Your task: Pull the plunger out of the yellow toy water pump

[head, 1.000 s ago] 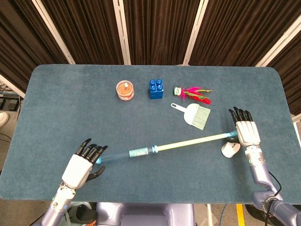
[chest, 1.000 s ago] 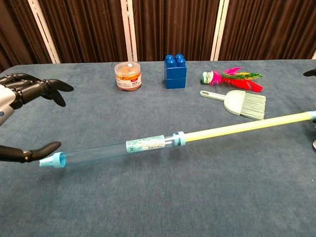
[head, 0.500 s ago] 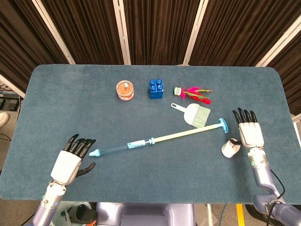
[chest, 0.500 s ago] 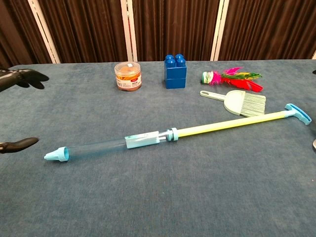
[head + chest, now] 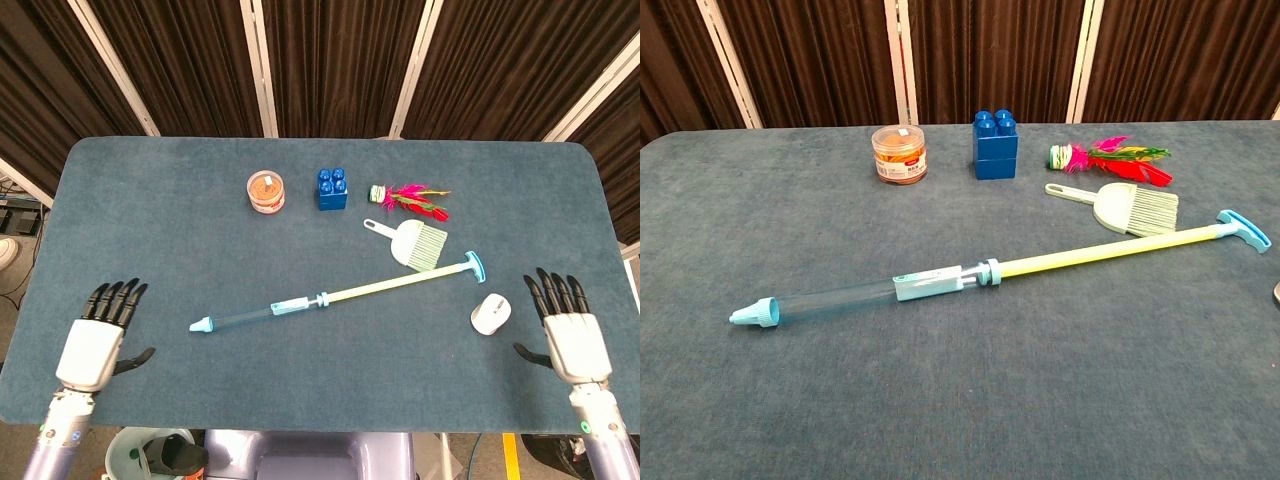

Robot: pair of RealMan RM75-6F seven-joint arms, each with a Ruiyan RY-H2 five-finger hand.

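The toy water pump lies flat on the table, slanting from lower left to upper right. Its clear blue barrel [image 5: 250, 317] [image 5: 855, 297] ends in a blue nozzle cap [image 5: 201, 325] [image 5: 753, 314]. The yellow plunger rod [image 5: 392, 283] [image 5: 1105, 248] sticks far out of the barrel and ends in a blue T-handle [image 5: 474, 266] [image 5: 1244, 230]. My left hand [image 5: 98, 337] hovers near the table's front left, fingers spread, holding nothing. My right hand [image 5: 570, 334] is at the front right, also spread and holding nothing. Neither hand touches the pump. The chest view shows no hand.
A small brush-like dustpan [image 5: 413, 241] [image 5: 1125, 207] lies just behind the rod. A pink feather toy [image 5: 412, 198], a blue block [image 5: 333, 188] and an orange-filled jar [image 5: 266, 191] stand further back. A white round object [image 5: 490, 313] sits near my right hand.
Both hands let go of the pump, which dropped flat onto the table. Since then they have drawn back toward the front corners and left the chest view.
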